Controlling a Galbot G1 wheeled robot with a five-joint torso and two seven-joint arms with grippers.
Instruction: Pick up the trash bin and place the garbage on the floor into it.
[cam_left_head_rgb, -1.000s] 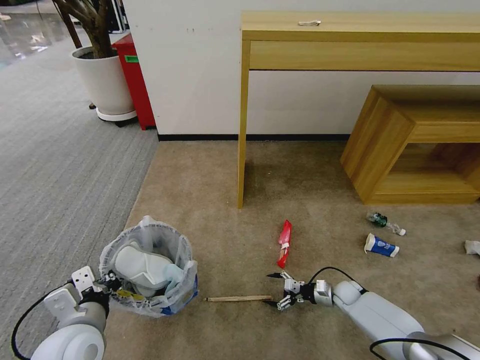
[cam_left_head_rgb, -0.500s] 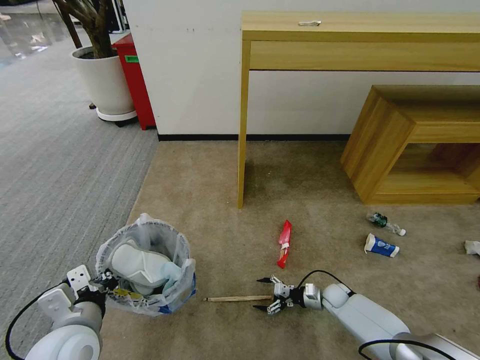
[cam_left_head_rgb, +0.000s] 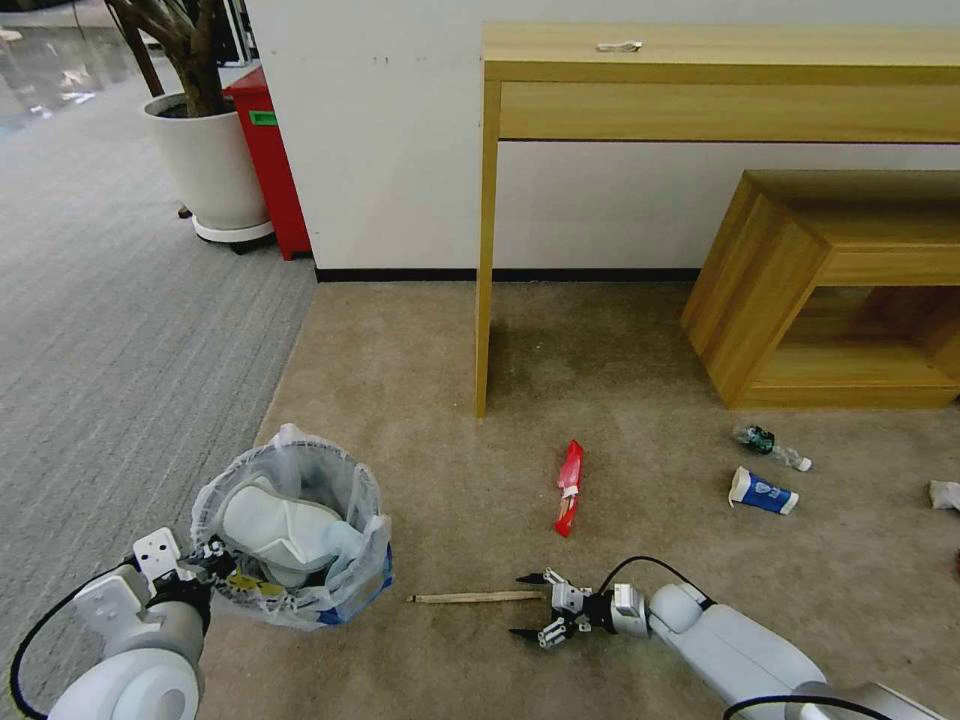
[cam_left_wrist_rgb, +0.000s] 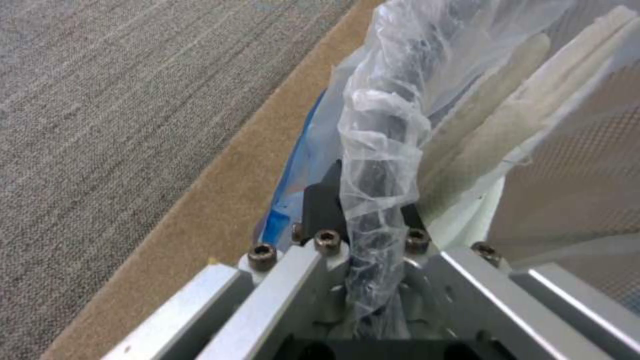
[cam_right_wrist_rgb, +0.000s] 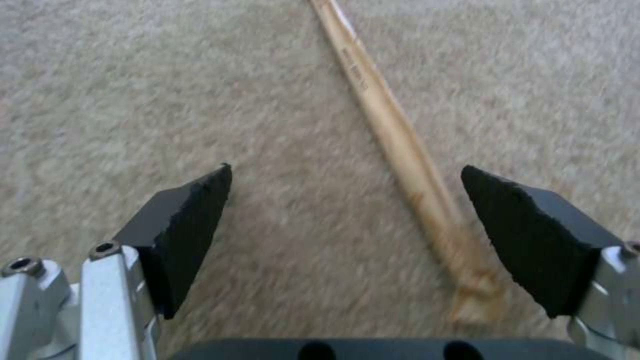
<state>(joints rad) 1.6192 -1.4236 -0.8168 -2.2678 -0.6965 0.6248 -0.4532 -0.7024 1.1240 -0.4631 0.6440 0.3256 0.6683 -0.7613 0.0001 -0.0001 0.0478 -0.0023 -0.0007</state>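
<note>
The right gripper (cam_left_head_rgb: 530, 606) sits low over the floor (cam_left_head_rgb: 420, 400), its black fingertips (cam_right_wrist_rgb: 190, 220) spread wide apart and grasping nothing; the near end of the thin wooden stick (cam_left_head_rgb: 475, 597) lies between them, closer to one fingertip, and whether it touches is not clear in the right wrist view; the stick (cam_right_wrist_rgb: 400, 150) lies flat on the beige carpet and points toward the trash bin (cam_left_head_rgb: 295, 540); the left gripper (cam_left_head_rgb: 215, 568) is clenched on the near rim of that bin, with the crinkly plastic liner (cam_left_wrist_rgb: 383, 165) pinched between its fingers; the bin stands near the edge where the beige carpet meets the grey ribbed carpet (cam_left_head_rgb: 120, 300), and it holds a white slipper (cam_left_head_rgb: 280, 530); the remaining garbage lies on the floor ahead and to the right: a red wrapper (cam_left_head_rgb: 569, 487) just beyond the right gripper, a blue-white cup (cam_left_head_rgb: 762, 492) on its side, a tiny bottle (cam_left_head_rgb: 770, 446) near it, and a white tissue (cam_left_head_rgb: 944, 494) at the right edge; nothing lies between the stick and the bin; a wooden counter (cam_left_head_rgb: 720, 80) stands against the wall, one leg (cam_left_head_rgb: 484, 260) planted on the carpet beyond the wrapper; a low wooden shelf unit (cam_left_head_rgb: 840, 290) stands to the right; a white planter (cam_left_head_rgb: 205, 165) and a red box (cam_left_head_rgb: 268, 160) stand at the far left.
</note>
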